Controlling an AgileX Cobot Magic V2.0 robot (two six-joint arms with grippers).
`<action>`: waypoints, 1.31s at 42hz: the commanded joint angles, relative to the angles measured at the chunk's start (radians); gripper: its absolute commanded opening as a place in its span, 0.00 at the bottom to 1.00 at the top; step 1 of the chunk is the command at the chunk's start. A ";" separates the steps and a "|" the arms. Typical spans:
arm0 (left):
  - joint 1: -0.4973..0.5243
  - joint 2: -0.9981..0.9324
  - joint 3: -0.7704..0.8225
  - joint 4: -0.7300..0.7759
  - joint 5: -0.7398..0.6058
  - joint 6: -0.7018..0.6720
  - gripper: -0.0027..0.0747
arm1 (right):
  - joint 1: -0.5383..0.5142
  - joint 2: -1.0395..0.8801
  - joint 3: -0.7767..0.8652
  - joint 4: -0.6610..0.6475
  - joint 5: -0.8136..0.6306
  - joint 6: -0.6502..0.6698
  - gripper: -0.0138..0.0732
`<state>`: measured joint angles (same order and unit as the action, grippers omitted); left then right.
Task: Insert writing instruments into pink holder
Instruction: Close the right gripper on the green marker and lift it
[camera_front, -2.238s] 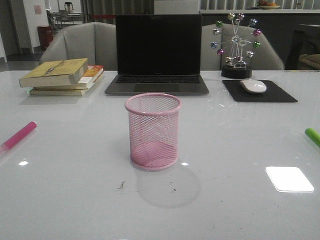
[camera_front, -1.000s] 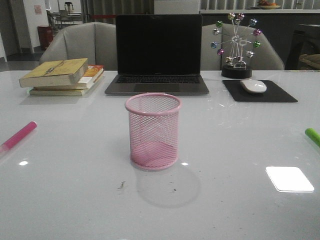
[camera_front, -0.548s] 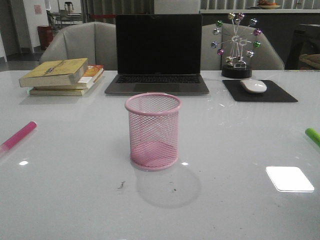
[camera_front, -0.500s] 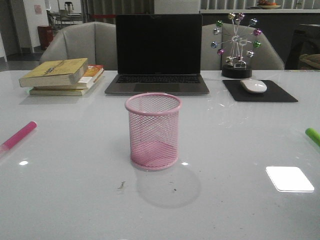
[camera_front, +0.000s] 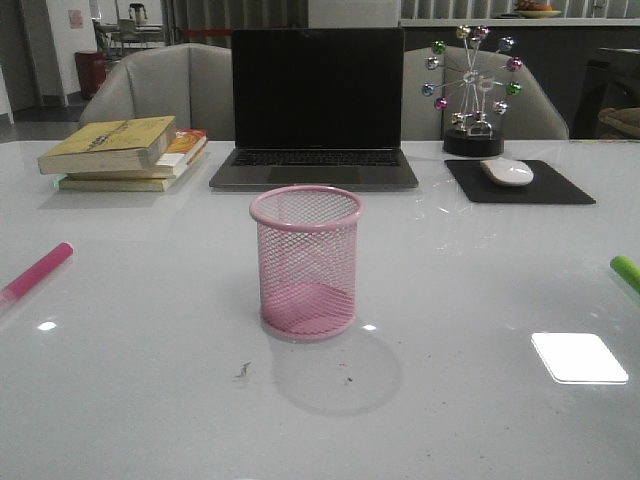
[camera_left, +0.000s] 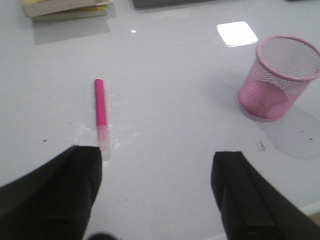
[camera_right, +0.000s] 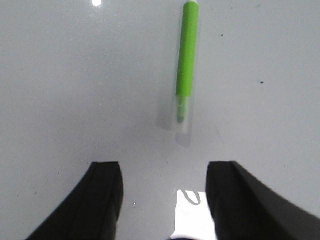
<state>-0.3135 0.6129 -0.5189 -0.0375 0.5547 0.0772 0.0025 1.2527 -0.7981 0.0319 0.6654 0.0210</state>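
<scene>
The glossy white bench (camera_front: 150, 400) carries the pink holder (camera_front: 306, 262) at frame centre, a magenta marker (camera_front: 35, 273) at left edge, a green marker (camera_front: 626, 271) at right edge, and books (camera_front: 125, 152), laptop (camera_front: 315, 110), mouse pad (camera_front: 518, 183) and ornament (camera_front: 472, 90) along the top.

We see an office: a laptop (camera_front: 313, 105), a mouse (camera_front: 507, 171) on its pad (camera_front: 560, 188), stacked books (camera_front: 125, 152), and grey chairs (camera_front: 160, 88) behind the table (camera_front: 150, 380).

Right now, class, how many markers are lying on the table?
2. The pink marker lies at the table's left edge, left of the pink holder; the green marker lies at the right edge, partly cut off in the front view.
</scene>
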 joint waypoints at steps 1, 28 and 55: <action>-0.063 0.007 -0.034 -0.007 -0.063 0.002 0.69 | -0.024 0.092 -0.105 -0.010 -0.033 0.006 0.72; -0.108 0.007 -0.032 -0.013 -0.061 0.002 0.69 | -0.060 0.597 -0.485 -0.015 0.034 0.005 0.72; -0.108 0.007 -0.032 -0.018 -0.061 0.002 0.69 | -0.060 0.734 -0.628 -0.082 0.098 0.005 0.72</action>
<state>-0.4145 0.6137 -0.5189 -0.0429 0.5637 0.0788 -0.0535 2.0207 -1.3844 -0.0367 0.7472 0.0238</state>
